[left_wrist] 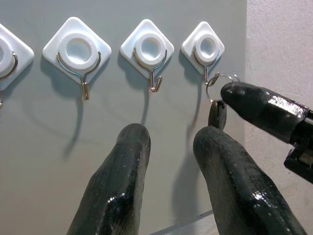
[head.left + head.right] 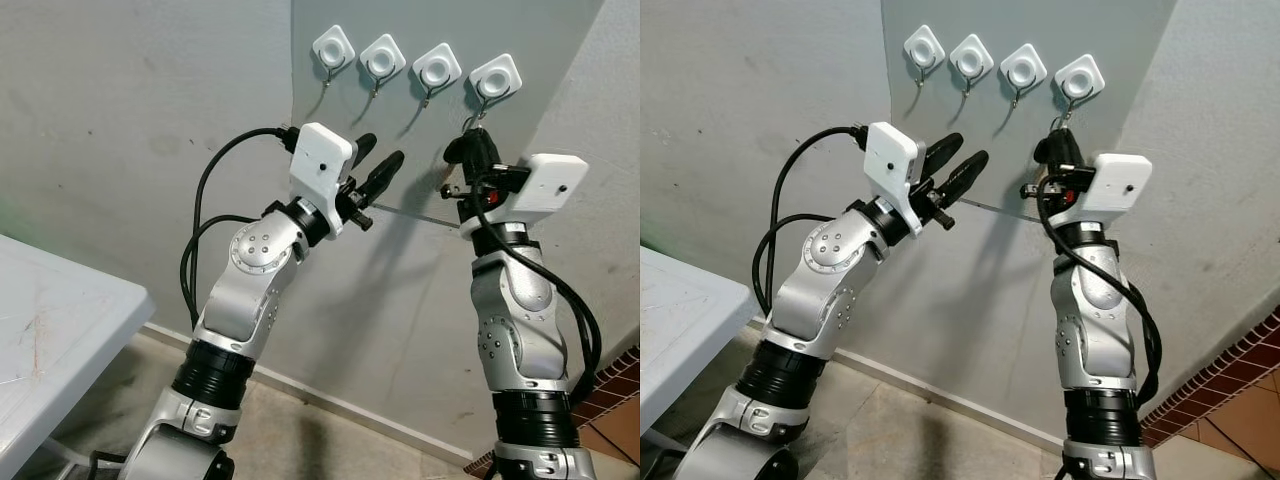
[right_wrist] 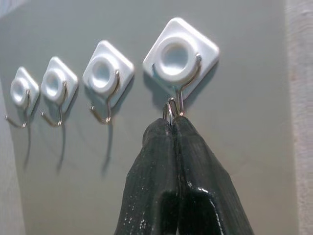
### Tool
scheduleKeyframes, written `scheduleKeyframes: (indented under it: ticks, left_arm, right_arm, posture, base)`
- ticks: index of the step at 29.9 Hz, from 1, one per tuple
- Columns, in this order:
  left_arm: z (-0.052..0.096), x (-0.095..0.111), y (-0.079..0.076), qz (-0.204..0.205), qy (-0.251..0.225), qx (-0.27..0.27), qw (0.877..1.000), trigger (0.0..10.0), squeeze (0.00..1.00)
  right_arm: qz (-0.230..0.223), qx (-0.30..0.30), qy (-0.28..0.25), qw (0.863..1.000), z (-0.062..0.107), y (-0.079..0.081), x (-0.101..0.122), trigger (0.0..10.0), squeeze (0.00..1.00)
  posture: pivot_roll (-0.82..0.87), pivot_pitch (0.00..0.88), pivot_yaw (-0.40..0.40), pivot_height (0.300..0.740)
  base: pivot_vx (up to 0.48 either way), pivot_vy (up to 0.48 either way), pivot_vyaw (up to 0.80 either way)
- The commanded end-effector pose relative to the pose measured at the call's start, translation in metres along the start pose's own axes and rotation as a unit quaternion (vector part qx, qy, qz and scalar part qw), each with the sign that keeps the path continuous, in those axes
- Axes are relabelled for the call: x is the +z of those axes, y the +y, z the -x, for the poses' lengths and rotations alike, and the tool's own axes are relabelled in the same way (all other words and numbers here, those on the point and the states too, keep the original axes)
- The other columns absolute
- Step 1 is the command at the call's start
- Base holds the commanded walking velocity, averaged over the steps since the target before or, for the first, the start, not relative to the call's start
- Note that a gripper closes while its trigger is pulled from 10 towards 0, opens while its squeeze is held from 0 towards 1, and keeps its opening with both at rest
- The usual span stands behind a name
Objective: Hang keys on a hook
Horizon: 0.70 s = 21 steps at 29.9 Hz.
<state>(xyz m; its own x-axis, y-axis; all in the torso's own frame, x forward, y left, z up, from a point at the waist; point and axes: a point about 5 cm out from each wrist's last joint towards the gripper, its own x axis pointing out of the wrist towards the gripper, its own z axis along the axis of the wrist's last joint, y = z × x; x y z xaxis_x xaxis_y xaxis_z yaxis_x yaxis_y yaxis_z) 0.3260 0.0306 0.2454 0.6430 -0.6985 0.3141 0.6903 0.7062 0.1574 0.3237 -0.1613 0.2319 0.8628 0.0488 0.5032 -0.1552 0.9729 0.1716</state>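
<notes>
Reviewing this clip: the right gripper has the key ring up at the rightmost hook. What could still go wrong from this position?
1. The right gripper is shut on the key ring, which sits at the tip of the rightmost hook. Whether the ring is over the tip is unclear; opening now could drop the keys.
2. The hook's white pad looks stuck onto the panel; a hard pull might loosen it.
3. The open left gripper hovers near; the arms could collide.

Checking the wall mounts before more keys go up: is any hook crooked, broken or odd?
Nothing stands out. All four hooks sit in an even row, intact. The right gripper holds the key ring at the rightmost hook.
</notes>
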Motion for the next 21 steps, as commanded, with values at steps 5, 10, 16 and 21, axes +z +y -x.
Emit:
scheduleKeyframes:
  ticks: [5,10,16,21]
  left_arm:
    - [-0.0011,0.0035,-0.0035,-0.003,-0.003,-0.01,1.0,10.0,0.0]
    - [-0.0011,0.0046,-0.0031,-0.001,-0.004,-0.009,1.0,10.0,0.0]
    - [-0.0013,0.005,-0.0029,0.0,-0.005,-0.008,1.0,10.0,0.0]
    - [-0.0018,0.0068,-0.002,0.002,-0.008,-0.004,1.0,10.0,0.0]
  right_arm:
    - [-0.019,0.003,-0.026,0.999,-0.0054,-0.0008,0.0134,10.0,0.0]
    - [-0.02,0.011,-0.027,0.999,-0.0061,-0.0003,0.0147,10.0,0.0]
    - [-0.069,0.001,-0.023,0.997,-0.0065,-0.0005,0.0137,10.0,0.0]
    - [-0.158,-0.03,-0.005,0.987,-0.0044,-0.0058,0.0056,10.0,0.0]
  posture:
    - [0.1,0.046,-0.026,0.74]
    - [0.1,0.046,-0.026,0.74]
    - [0.1,0.045,-0.028,0.74]
    - [0.1,0.042,-0.031,0.74]
  base:
    - [0.0,0.0,0.0]
    - [0.0,0.0,0.0]
    - [0.0,0.0,0.0]
    - [0.0,0.0,0.0]
